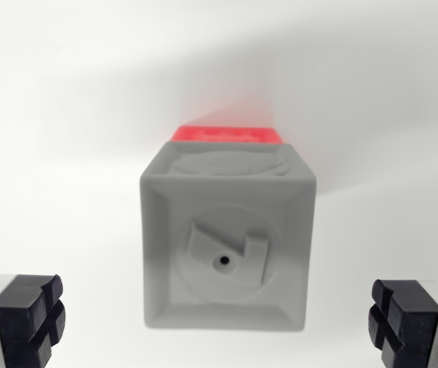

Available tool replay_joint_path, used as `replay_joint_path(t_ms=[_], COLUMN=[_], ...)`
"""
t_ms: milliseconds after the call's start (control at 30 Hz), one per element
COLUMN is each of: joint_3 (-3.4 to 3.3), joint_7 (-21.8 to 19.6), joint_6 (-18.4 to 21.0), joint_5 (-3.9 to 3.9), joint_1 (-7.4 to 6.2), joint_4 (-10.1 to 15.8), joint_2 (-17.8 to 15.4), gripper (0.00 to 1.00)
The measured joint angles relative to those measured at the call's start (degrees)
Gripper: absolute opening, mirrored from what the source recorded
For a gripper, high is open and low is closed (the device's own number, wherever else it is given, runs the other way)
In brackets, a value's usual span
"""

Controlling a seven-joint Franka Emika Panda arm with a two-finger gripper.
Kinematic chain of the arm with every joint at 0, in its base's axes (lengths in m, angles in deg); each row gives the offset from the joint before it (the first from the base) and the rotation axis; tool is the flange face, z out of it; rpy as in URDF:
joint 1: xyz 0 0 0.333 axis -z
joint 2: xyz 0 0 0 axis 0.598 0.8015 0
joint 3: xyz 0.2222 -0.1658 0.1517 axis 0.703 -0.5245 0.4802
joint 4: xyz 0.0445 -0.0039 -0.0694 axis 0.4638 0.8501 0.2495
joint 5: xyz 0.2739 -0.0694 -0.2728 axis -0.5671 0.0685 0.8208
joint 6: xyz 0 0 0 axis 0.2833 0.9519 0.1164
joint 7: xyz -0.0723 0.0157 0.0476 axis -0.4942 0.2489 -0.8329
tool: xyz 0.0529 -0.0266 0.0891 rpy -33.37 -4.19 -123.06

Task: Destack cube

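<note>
A grey cube [227,239] fills the middle of the wrist view, its near face recessed with a round embossed shape and a small hole. Behind or under it a red cube [227,134] shows only as a thin strip along the grey cube's far edge; the rest of it is hidden. My gripper [220,322] is open, its black fingertips [28,314] at the lower corners of the view, wide of the grey cube on both sides and not touching it.
A plain white surface [65,115] surrounds the cubes, with a soft shadow stretching toward the upper right.
</note>
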Motion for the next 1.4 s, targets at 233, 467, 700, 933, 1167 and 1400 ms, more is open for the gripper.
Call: replay_joint_path(t_ms=[233,467,700,933,1167,1400], joint_3=[-0.07,-0.15,-0.22,-0.28,-0.28,-0.29], joint_7=[-0.06,-0.11,-0.15,-0.16,-0.16,-0.16], joint_6=[-2.59,-4.66,-5.87,-6.21,-6.22,-6.22], joint_5=[0.04,0.10,0.13,0.13,0.13,0.13], joint_1=[-0.05,-0.08,-0.13,-0.18,-0.19,-0.20], joint_4=[0.00,-0.16,-0.32,-0.44,-0.46,-0.47], joint_2=[2.58,4.84,6.17,6.66,6.66,6.66], gripper=[1.00,1.00,1.00,0.00,0.00,0.00])
